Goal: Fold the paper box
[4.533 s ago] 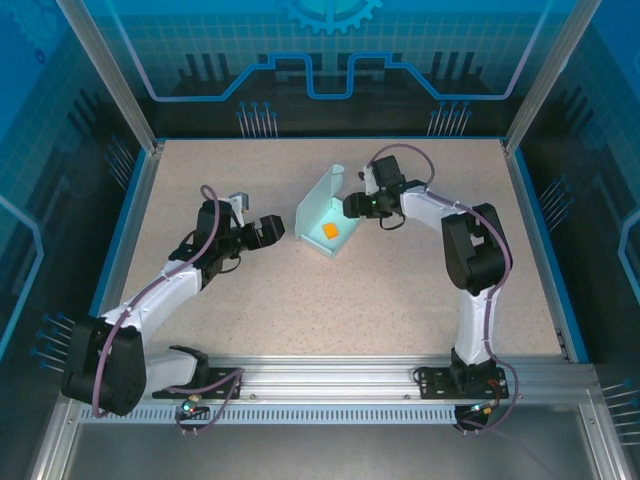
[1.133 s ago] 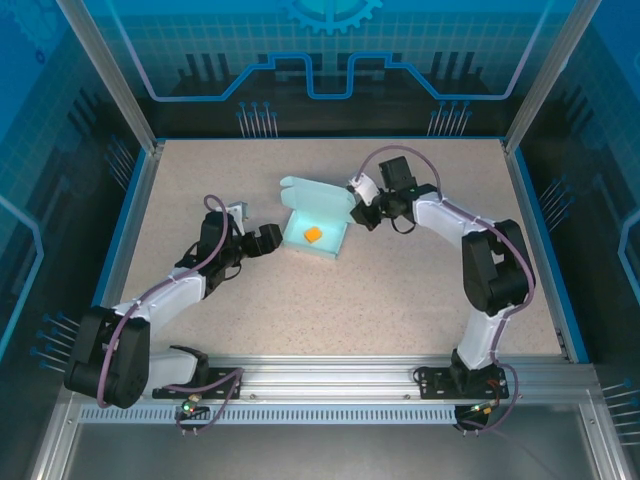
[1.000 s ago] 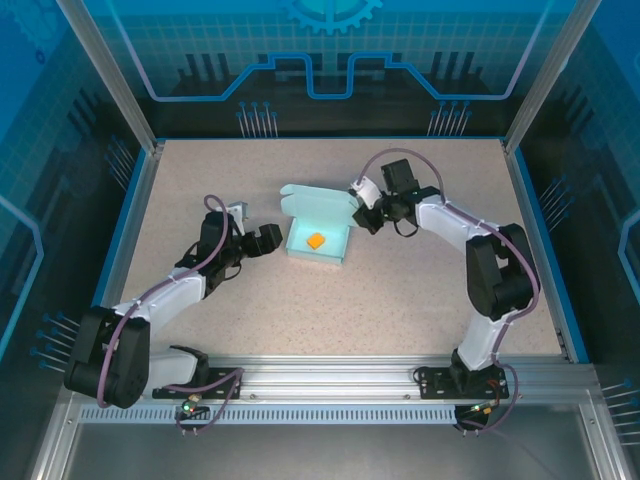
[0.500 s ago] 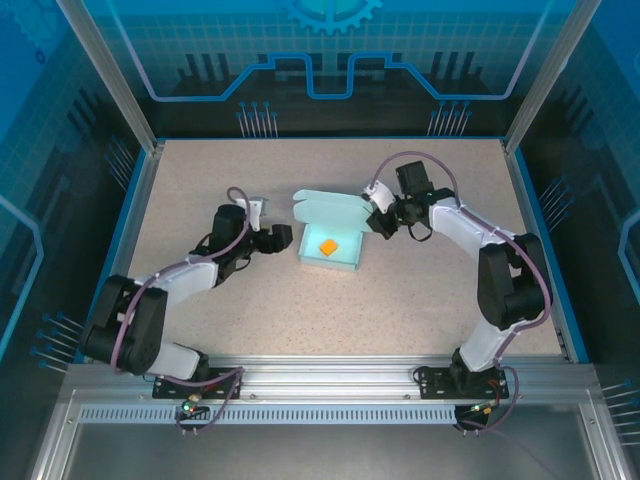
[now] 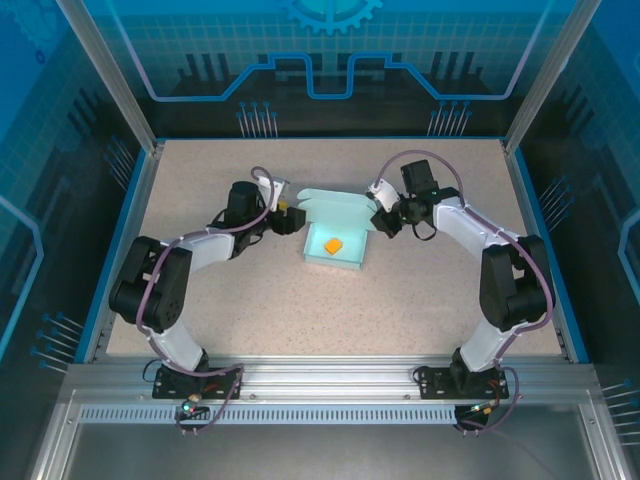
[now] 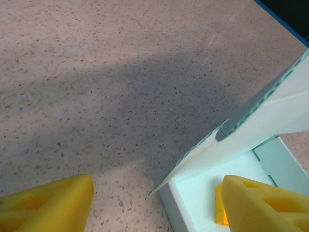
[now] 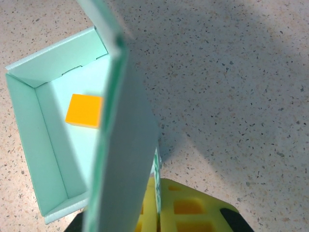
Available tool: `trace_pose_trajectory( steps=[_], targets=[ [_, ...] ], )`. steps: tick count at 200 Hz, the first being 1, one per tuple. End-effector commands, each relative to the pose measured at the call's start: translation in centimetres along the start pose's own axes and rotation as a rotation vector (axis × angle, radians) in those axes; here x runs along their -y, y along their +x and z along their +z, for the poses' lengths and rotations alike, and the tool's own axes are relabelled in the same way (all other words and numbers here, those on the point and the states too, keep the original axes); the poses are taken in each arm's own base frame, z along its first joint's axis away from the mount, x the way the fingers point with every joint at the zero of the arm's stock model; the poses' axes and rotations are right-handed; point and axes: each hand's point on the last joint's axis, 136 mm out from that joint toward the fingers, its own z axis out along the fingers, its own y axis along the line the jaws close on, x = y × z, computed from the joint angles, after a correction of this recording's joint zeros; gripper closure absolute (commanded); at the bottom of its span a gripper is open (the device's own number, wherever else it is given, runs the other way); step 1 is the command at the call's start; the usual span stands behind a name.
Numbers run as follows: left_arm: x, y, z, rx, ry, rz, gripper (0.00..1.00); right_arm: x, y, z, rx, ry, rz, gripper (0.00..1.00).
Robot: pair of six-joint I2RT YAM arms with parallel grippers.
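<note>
Box (image 5: 333,264) at mid counter (image 5: 300,320), tray formed, lid (image 5: 338,205) up & not yet tucked; right hand (image 5: 383,222) seems pinched on lid's right edge, left hand (image 5: 292,220) open at its far-left corner.

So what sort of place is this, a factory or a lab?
Most likely a lab test cell or demo booth: a left arm and a right arm bolted to an aluminium rail, a speckled table walled by blue circuit-print panels, and a paper box as the workpiece.
</note>
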Motion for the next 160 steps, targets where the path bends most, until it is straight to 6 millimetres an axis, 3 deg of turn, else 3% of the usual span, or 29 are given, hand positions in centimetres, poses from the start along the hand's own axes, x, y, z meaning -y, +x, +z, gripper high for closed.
trace_pose_trajectory(
  steps=[1,42,88,160],
  targets=[
    [1.7,-1.3,1.0,0.013,0.088,0.079,0.32,-0.1,0.2,-0.4,-0.003,-0.007,0.002,0.92],
    [2.7,-0.8,2.1,-0.023,0.131,0.109,0.49,0.2,0.1,-0.5,0.0,0.002,0.006,0.92],
    [2.7,-0.6,2.1,-0.029,0.128,0.11,0.66,0.4,-0.1,-0.7,0.01,0.012,0.014,0.93],
    [2.7,-0.4,1.9,-0.029,0.121,0.109,0.79,0.8,-0.1,-0.7,0.008,0.036,0.038,0.94]
  ],
)
